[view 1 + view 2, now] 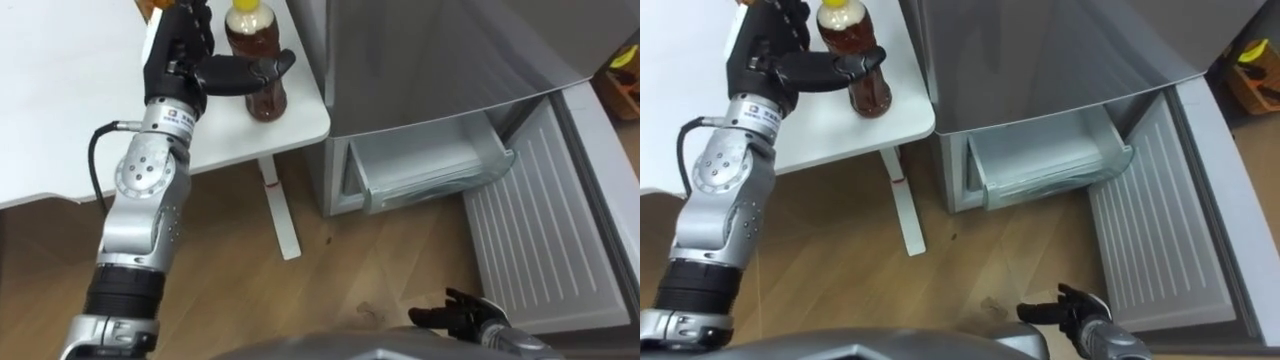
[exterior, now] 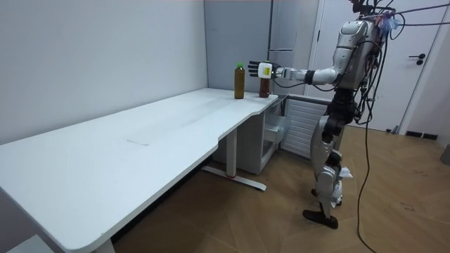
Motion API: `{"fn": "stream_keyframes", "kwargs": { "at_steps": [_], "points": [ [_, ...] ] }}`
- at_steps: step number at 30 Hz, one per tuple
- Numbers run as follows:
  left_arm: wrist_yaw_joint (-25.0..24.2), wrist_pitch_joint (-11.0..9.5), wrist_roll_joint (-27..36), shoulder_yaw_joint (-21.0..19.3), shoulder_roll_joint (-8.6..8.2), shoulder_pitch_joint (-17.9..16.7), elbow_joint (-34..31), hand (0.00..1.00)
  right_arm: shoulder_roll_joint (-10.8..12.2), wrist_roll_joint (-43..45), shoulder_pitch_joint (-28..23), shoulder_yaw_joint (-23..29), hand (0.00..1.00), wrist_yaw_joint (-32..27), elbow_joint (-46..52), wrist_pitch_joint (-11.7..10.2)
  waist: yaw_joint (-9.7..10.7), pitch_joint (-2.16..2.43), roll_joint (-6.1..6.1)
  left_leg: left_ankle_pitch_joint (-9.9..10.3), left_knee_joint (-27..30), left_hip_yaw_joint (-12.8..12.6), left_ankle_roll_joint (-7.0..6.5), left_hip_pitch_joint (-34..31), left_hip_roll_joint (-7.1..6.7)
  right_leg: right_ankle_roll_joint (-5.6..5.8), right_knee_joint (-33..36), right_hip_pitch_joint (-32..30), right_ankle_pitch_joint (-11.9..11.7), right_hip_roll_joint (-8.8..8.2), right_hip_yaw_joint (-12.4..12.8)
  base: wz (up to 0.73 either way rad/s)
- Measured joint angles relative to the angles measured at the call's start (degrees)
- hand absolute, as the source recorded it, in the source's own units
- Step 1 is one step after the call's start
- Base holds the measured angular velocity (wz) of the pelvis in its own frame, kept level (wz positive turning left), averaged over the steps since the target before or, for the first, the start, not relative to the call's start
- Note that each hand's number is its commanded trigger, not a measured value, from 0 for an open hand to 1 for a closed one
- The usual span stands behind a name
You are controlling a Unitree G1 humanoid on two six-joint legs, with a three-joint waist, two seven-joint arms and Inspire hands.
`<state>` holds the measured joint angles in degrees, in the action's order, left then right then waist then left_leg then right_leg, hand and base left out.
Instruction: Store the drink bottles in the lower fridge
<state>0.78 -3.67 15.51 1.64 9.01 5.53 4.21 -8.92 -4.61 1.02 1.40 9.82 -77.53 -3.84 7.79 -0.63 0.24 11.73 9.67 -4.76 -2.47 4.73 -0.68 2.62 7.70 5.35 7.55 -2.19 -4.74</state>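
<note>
A bottle of brown drink (image 1: 252, 35) with a yellow cap stands upright near the corner of the white table (image 1: 60, 110). My left hand (image 1: 178, 55) is against its left side. The thumb (image 1: 250, 72) lies straight across the bottle's front and the fingers point level, forward past it, so the hand is open. A second dark bottle with a green cap (image 2: 239, 79) stands just beyond it on the table. My right hand (image 1: 455, 315) hangs low by my side above the floor, its fingers relaxed and holding nothing.
The grey fridge (image 1: 430, 60) stands right of the table. Its lower door (image 1: 540, 230) is swung open to the right, and a clear drawer (image 1: 430, 165) sticks out of the lower compartment. The table leg (image 1: 280, 215) stands on the wooden floor to the left of the fridge.
</note>
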Motion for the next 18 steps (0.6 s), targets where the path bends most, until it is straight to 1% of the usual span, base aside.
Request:
{"fn": "stream_keyframes", "kwargs": {
  "at_steps": [5,9,11,12,13,15,17,18],
  "points": [
    [0.04,1.01,0.22,-0.43,-0.05,0.0,0.43,0.0,0.03,0.01,-0.02,0.03,0.0,-0.49,-0.04,0.1,0.02,-0.02,-0.02,0.0,-0.15,-0.03,0.0,0.65,0.01,0.0,-0.02,0.43,0.0,0.0,0.07,0.0],
    [0.02,1.17,0.22,-0.4,-0.06,0.0,1.51,0.0,0.03,0.01,0.11,0.59,0.0,-0.88,-0.06,0.14,0.07,-0.11,0.26,0.02,-0.31,-0.01,0.01,0.56,0.06,0.0,-0.01,0.51,0.0,0.05,0.05,0.0],
    [0.01,1.3,0.2,-0.38,-0.06,0.0,1.96,0.38,0.01,0.01,0.15,1.06,0.0,-1.05,-0.13,0.14,0.15,-0.17,0.39,0.02,-0.28,0.09,0.01,0.36,0.06,0.0,-0.01,0.37,0.0,0.06,-0.01,0.0],
    [-0.18,1.3,0.22,-0.39,-0.06,0.0,2.05,0.42,-0.02,0.01,0.11,1.09,0.0,-1.1,-0.15,0.16,0.14,-0.13,0.48,0.02,-0.15,0.07,0.01,0.0,0.08,-0.04,0.02,0.11,-0.02,0.08,0.01,0.0],
    [-0.27,1.3,0.23,-0.4,-0.07,0.0,2.05,0.51,-0.02,0.02,0.04,1.12,0.0,-1.12,-0.13,0.17,0.15,-0.11,0.53,0.02,-0.11,0.04,0.02,-0.1,0.09,-0.1,0.02,0.0,-0.06,0.1,0.05,0.0],
    [-0.41,1.3,0.24,-0.51,-0.5,0.01,2.47,0.63,-0.03,0.1,0.04,1.12,0.0,-1.38,-0.07,0.18,0.15,-0.05,0.63,-0.02,-0.15,-0.14,0.06,-0.19,0.11,-0.15,0.07,-0.24,-0.09,0.11,0.05,-0.04],
    [-0.64,1.33,0.26,-0.62,-0.64,0.0,3.09,1.0,-0.03,0.29,0.0,1.14,0.0,-1.5,-0.09,0.19,0.22,-0.05,0.64,-0.02,-0.16,-0.24,0.06,-0.19,0.14,-0.16,0.07,-0.31,-0.1,0.14,0.05,-0.02],
    [-1.1,1.39,0.26,-0.78,-0.64,0.01,3.47,1.0,-0.03,0.34,0.04,1.13,0.0,-1.51,-0.01,0.2,0.28,-0.05,0.63,-0.02,-0.17,-0.26,0.06,-0.21,0.14,-0.17,0.07,-0.35,-0.11,0.14,0.05,0.0]
  ]
}}
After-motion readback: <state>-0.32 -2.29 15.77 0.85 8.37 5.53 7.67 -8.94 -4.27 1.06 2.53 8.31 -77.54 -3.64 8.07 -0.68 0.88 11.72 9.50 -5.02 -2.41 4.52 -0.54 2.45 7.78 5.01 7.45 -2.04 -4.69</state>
